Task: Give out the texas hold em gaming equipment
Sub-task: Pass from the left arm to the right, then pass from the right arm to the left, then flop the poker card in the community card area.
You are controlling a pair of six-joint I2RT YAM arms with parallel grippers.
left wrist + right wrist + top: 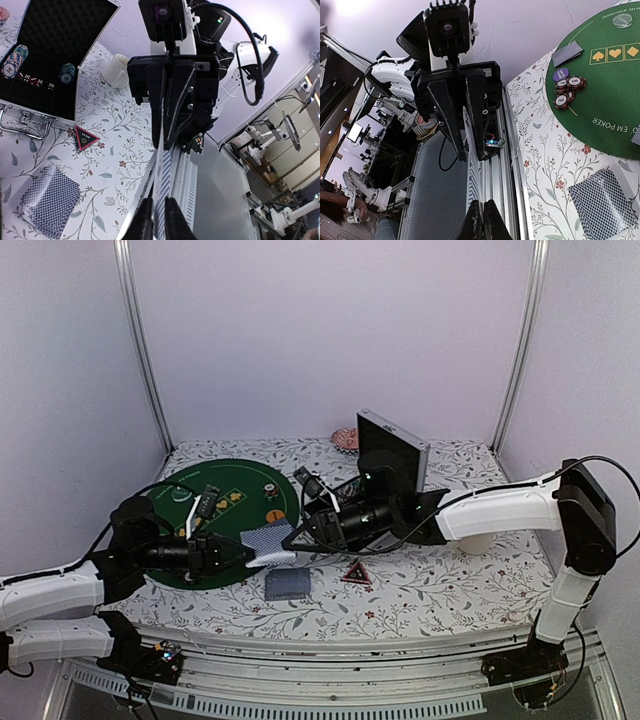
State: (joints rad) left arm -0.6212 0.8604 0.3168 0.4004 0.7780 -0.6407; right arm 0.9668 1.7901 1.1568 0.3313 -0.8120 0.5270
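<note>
A thin batch of playing cards [266, 540] with grey-blue backs hangs between my two grippers, above the table. My left gripper [161, 221] has its fingers close against both sides of the cards [165, 175]. From the opposite side my right gripper [482, 222] is shut on the same cards [471, 170]. A face-down deck [287, 584] lies on the floral cloth below. Striped poker chips [567, 90] and a face-down card [567, 52] rest on the green mat [215, 515]. The orange button is on the green mat.
The silver case [393, 450] stands open behind my right arm, with chip stacks [12, 60] in its black foam. A cream mug [117, 70] stands beside it. A red triangle marker [355, 574] lies right of the deck. The table's metal front rail runs below the grippers.
</note>
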